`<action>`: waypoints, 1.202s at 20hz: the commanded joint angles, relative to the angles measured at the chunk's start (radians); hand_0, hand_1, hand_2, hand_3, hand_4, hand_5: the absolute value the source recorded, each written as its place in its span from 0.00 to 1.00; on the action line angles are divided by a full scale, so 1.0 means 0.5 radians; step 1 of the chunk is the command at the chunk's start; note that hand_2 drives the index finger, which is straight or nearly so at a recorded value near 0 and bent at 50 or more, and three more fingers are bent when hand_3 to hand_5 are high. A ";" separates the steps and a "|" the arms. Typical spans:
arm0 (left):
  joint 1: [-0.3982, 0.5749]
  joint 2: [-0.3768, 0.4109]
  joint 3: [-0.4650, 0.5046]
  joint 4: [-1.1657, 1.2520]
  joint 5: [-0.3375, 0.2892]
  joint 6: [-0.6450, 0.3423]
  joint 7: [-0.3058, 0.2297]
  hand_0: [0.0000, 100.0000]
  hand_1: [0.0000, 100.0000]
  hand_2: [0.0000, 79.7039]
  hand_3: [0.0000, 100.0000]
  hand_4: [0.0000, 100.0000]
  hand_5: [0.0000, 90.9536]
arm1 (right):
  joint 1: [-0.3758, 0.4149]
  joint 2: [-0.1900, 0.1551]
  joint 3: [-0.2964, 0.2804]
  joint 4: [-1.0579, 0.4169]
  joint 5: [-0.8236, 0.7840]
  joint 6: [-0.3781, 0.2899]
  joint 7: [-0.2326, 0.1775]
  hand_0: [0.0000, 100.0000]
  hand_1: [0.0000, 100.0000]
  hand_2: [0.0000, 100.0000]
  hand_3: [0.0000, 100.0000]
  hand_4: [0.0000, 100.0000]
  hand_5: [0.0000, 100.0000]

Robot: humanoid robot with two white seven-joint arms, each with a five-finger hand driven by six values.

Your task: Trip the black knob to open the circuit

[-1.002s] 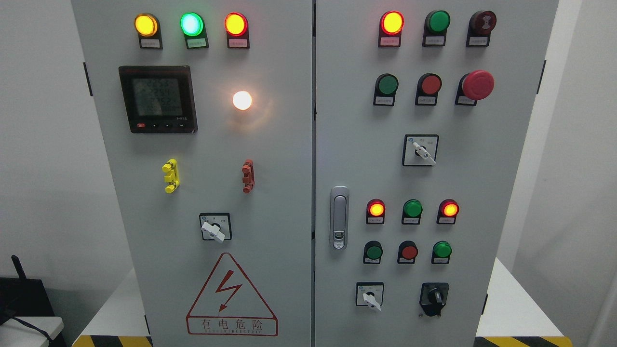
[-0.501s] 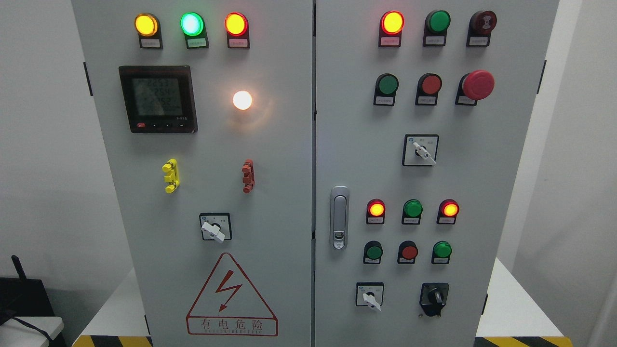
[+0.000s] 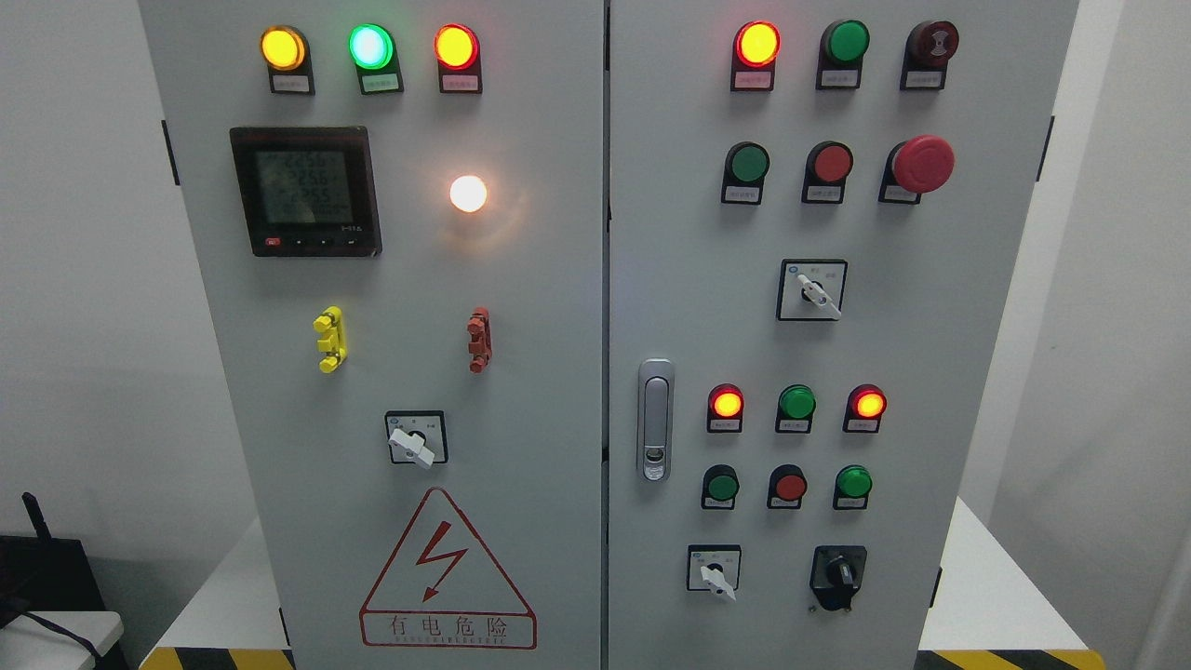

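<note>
Black knob [image 3: 839, 573] sits at the lower right of the grey cabinet [image 3: 558, 279], on its right door, with its handle pointing roughly straight up. Just left of the black knob is a white selector switch [image 3: 715, 570] whose lever points down and to the right. Above the black knob runs a row of 3 push buttons, green [image 3: 721, 486], red [image 3: 790, 486] and green [image 3: 852, 481], and above those 3 indicator lamps [image 3: 797, 403], the outer 2 glowing red-orange and the middle 1 green and unlit. Well above the black knob, a red mushroom button [image 3: 921, 164] stands out from the door. Far left of the black knob, on the other door, a red lightning warning triangle [image 3: 447, 572] is fixed. No hand of the robot shows, so the state of the fingers cannot be told.
</note>
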 commanded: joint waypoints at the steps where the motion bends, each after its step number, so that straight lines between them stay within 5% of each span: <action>1: -0.015 0.000 0.000 0.000 -0.064 0.001 0.001 0.12 0.39 0.00 0.00 0.00 0.00 | -0.013 0.033 -0.173 -0.552 0.000 -0.631 0.012 0.25 0.31 0.25 0.69 0.73 0.82; 11: -0.015 0.000 0.000 0.000 -0.064 0.001 0.001 0.12 0.39 0.00 0.00 0.00 0.00 | -0.172 0.020 -0.185 -0.886 0.009 -0.573 0.021 0.21 0.29 0.27 0.70 0.75 0.85; 24: -0.015 0.000 0.000 0.000 -0.064 0.001 0.001 0.12 0.39 0.00 0.00 0.00 0.00 | -0.822 0.036 -0.237 -1.037 0.218 0.104 -0.004 0.08 0.59 0.28 0.73 0.84 0.90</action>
